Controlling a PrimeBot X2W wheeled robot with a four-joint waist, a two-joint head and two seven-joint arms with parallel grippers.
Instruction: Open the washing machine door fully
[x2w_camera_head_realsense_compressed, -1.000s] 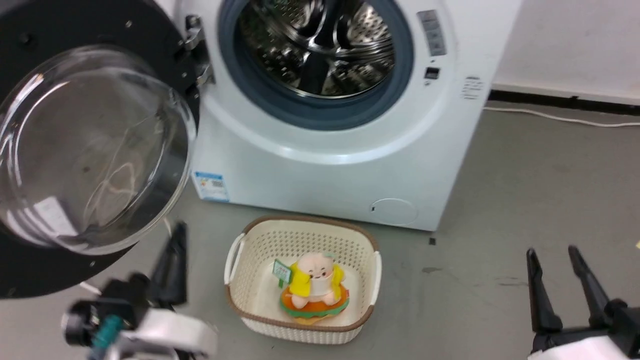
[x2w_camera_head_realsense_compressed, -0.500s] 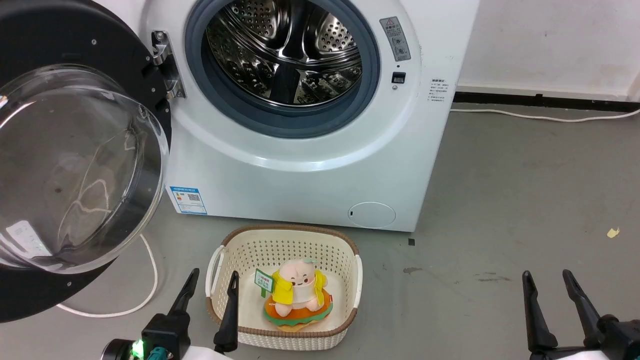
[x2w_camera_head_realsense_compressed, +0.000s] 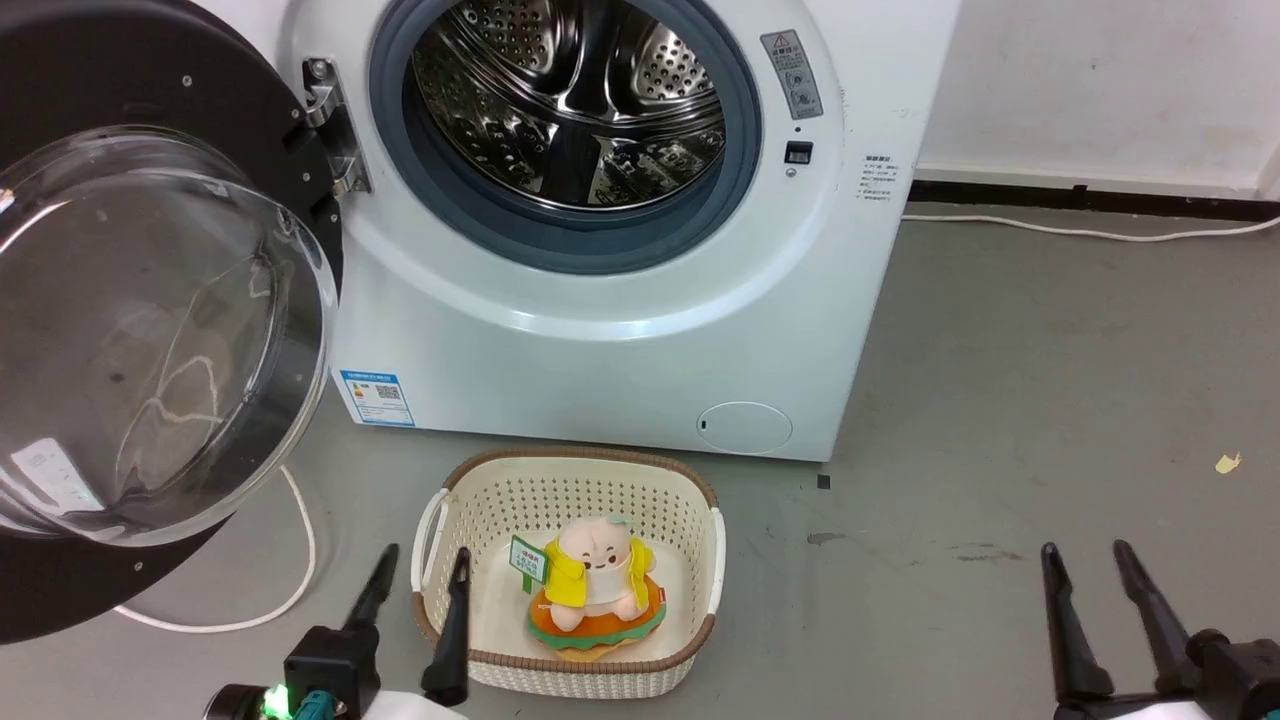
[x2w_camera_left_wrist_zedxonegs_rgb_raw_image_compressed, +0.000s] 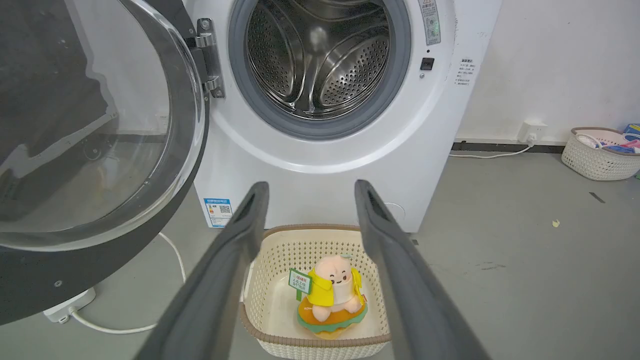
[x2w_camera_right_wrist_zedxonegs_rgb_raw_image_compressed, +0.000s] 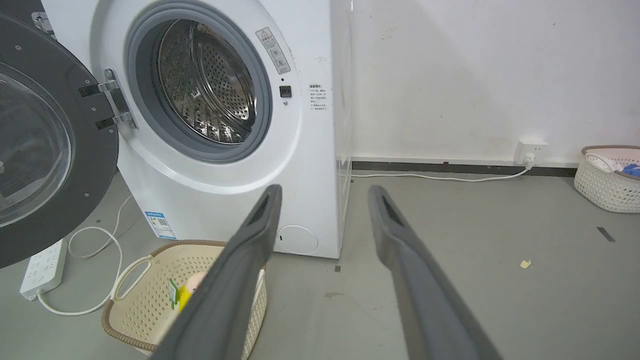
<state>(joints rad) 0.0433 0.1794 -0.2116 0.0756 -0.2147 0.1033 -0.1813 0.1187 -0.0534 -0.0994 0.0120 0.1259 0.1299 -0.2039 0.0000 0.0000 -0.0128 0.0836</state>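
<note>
The door (x2w_camera_head_realsense_compressed: 150, 330) hangs swung wide on its hinge (x2w_camera_head_realsense_compressed: 335, 130), left of the drum (x2w_camera_head_realsense_compressed: 570, 100). Our left jaws and right jaws stand open, empty, apart from it. We judge it done; any extra push belongs on the black rim (x2w_camera_head_realsense_compressed: 60, 595), gently.

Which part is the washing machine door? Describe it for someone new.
Find the white washing machine against the wall. The door hangs swung open off the metal hinge on its left side. Unlike the steel drum or the small white flap low down, it is a big black disc with a bulging clear glass bowl.
</note>
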